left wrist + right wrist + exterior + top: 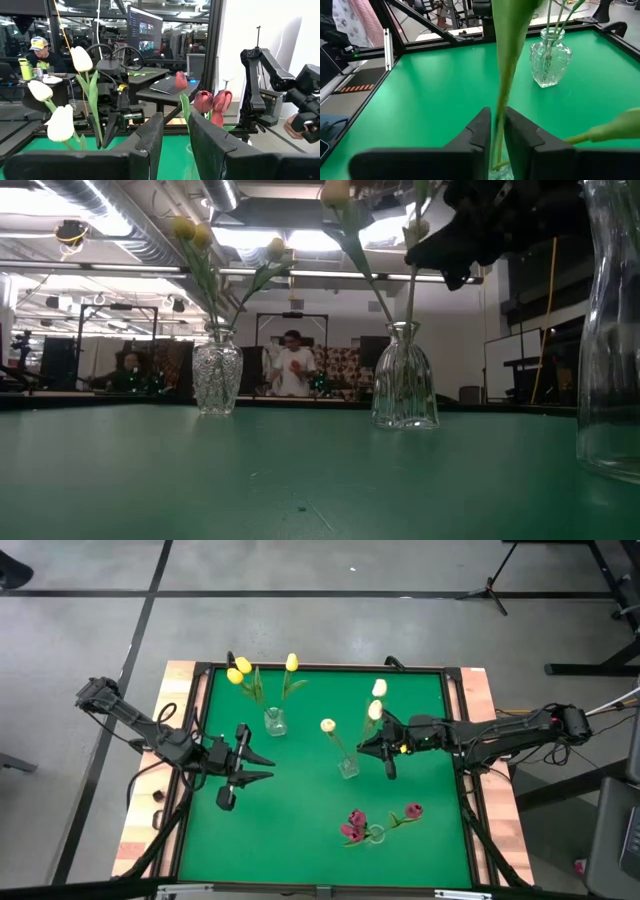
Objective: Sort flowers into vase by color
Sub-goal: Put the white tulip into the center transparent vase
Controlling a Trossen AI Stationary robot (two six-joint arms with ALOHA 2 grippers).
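Cream-white tulip stem (506, 75) sits between right gripper (498, 131) fingers, nearly closed around it, above clear glass vase (347, 767); left gripper (256, 765) part-open, empty.

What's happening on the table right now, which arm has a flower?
The right gripper is over the middle vase, its fingers around the stem of a cream-white tulip standing in that vase with the other cream-white ones. The left gripper waits open and empty at the left of the mat. Yellow tulips fill the back vase; red-magenta tulips are in the front vase.
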